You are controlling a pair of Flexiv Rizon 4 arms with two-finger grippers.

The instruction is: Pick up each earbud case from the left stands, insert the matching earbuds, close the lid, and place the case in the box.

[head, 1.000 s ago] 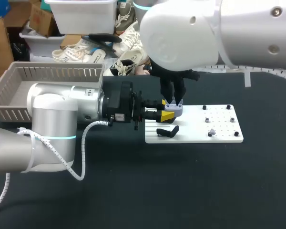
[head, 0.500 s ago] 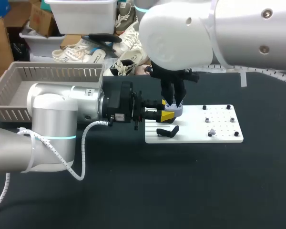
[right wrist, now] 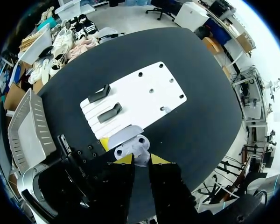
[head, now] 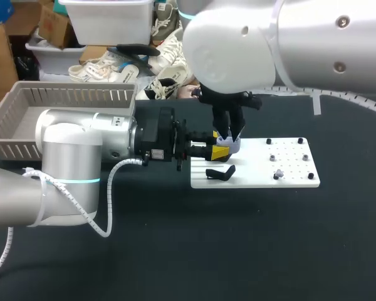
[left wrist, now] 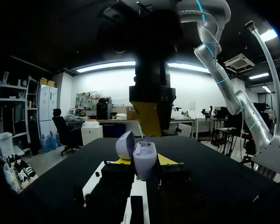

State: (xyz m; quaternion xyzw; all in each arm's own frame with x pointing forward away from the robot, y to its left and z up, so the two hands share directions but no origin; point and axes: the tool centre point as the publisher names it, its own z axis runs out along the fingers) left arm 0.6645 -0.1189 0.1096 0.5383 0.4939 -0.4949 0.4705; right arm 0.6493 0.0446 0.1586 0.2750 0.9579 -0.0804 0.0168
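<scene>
An open lavender earbud case [head: 232, 146] [left wrist: 143, 161] is held over the left end of the white board [head: 288, 164] with my left gripper [head: 219, 144] [left wrist: 141, 161] shut on its sides. Its lid [left wrist: 125, 144] [right wrist: 126, 136] is tipped back. My right gripper [head: 229, 133] [right wrist: 141, 160] [left wrist: 149, 116] points straight down onto the case's open top, its tips close together on a small pale earbud [right wrist: 140, 157]. Another earbud [head: 277, 174] [right wrist: 164, 109] sits on the board's right part.
Black stands [head: 219, 172] [right wrist: 109, 112] [right wrist: 99, 93] are on the board's left part, and small black pegs [head: 287, 149] dot its right. A grey slatted box [head: 62, 100] [right wrist: 25, 126] stands at the table's back left. Dark tabletop lies in front of the board.
My right arm's upper part has shifted slightly to the left. My right gripper has moved slightly down and sideways; my left gripper and the case stay where they were.
</scene>
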